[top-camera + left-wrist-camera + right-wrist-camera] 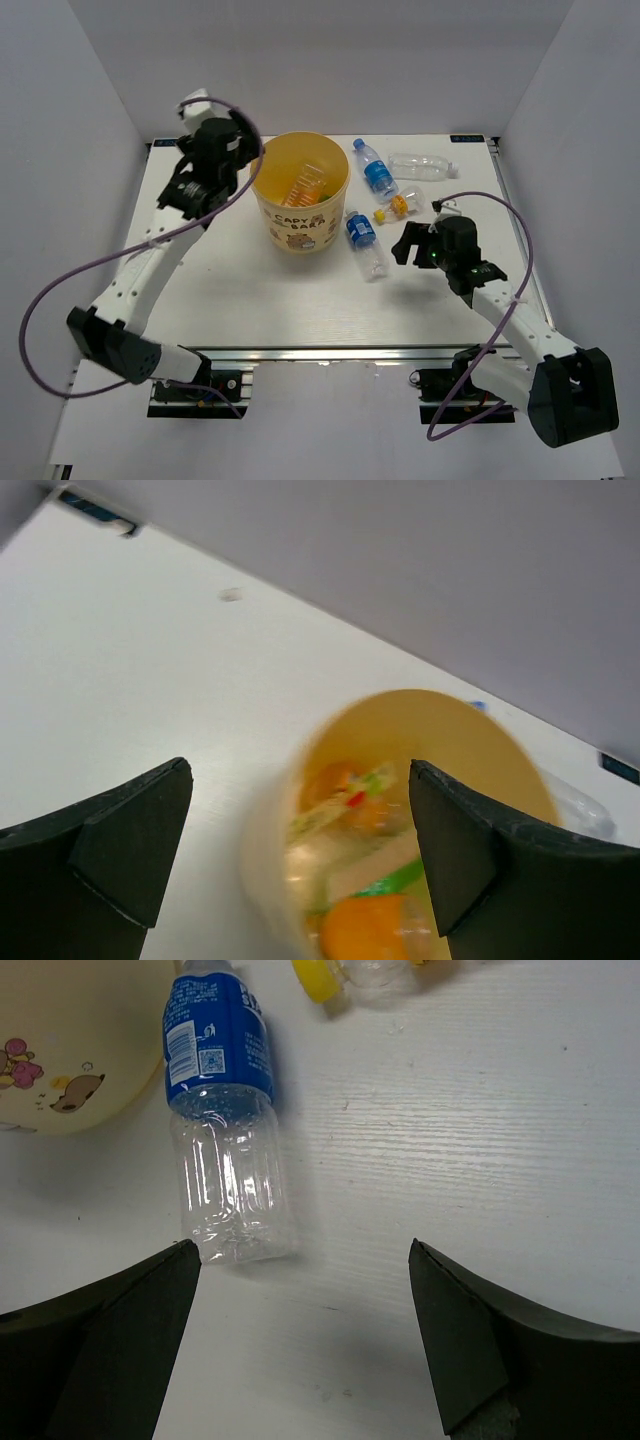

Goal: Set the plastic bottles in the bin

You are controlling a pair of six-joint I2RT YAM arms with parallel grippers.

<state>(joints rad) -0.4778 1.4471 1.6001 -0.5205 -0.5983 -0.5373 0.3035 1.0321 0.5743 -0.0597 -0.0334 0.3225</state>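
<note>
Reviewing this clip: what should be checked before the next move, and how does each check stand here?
1. The right gripper is open and empty: ok.
2. The nearest blue-label bottle lies flat with nothing on it: ok.
3. That bottle is centred between the right gripper's fingers: not ok, it lies off to one side.
4. That bottle is clear of the bin wall: cannot tell, they are very close.
5. The left gripper is open and empty, by the bin: ok.
6. The bin is upright with room inside: ok.
</note>
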